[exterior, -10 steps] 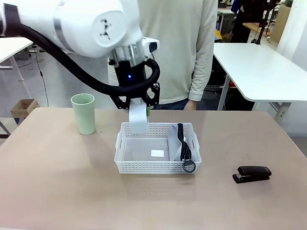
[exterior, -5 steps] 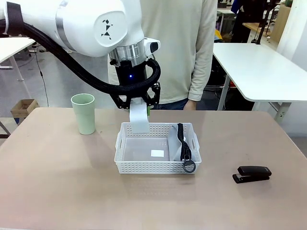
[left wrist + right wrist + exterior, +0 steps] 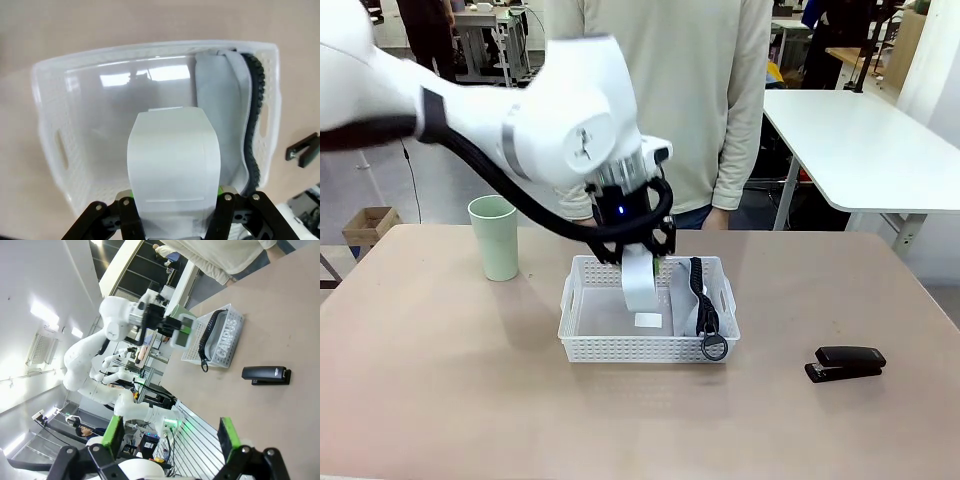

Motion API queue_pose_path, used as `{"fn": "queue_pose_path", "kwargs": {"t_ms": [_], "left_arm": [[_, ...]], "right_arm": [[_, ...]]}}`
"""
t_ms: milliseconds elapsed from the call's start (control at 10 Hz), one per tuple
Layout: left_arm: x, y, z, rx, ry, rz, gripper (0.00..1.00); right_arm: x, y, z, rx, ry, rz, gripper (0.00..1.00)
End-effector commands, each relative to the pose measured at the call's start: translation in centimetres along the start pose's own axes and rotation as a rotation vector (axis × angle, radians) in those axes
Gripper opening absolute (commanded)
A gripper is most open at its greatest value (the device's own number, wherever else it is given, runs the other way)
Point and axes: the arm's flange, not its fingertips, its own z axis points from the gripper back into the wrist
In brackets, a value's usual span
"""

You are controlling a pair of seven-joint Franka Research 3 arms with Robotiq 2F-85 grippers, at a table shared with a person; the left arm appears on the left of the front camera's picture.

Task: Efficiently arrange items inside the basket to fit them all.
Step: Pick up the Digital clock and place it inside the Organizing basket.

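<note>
Clamping box (image 3: 172,150) in left gripper (image 3: 173,200) over basket (image 3: 45,115), beside pouch (image 3: 220,100). Reading "CAMPUS" past wide-open right gripper (image 3: 170,435), with stapler (image 3: 266,375), cup (image 3: 495,237) outside.

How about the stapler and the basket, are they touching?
Apart. In the front view the black stapler lies well to the right of the white basket, with a plain gap between them.

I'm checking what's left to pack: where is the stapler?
In the front view the stapler lies on the table, to the right of the basket and apart from it, about level with its near wall.
</note>
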Motion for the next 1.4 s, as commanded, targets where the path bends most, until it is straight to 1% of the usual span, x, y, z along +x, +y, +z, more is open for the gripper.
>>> {"fn": "queue_pose_path", "kwargs": {"t_ms": [0,200,600,700,900,1200,1300], "left_arm": [[1.0,-0.2,-1.4,-0.015,0.113,-0.078,0.51],[0.8,-0.1,-3.6,-0.017,0.161,-0.043,0.51],[1.7,-0.7,-5.9,0.013,0.200,0.014,0.51],[1.8,-0.7,-6.4,0.028,0.176,0.057,0.51],[2.1,-0.8,-6.9,0.031,0.143,0.093,0.51],[2.8,-1.4,-7.8,0.064,0.167,0.096,0.51],[2.8,-1.1,-7.8,0.068,0.171,0.098,0.51]], "right_arm": [[0.2,0.2,0.0,0.011,-0.011,0.029,1.00],[0.2,0.2,0.0,0.011,-0.011,0.029,1.00],[0.2,0.2,0.0,0.011,-0.011,0.029,1.00],[0.2,0.2,0.0,0.011,-0.011,0.029,1.00],[0.2,0.2,0.0,0.011,-0.011,0.029,1.00],[0.2,0.2,0.0,0.011,-0.011,0.029,1.00],[0.2,0.2,0.0,0.011,-0.011,0.029,1.00]]}}
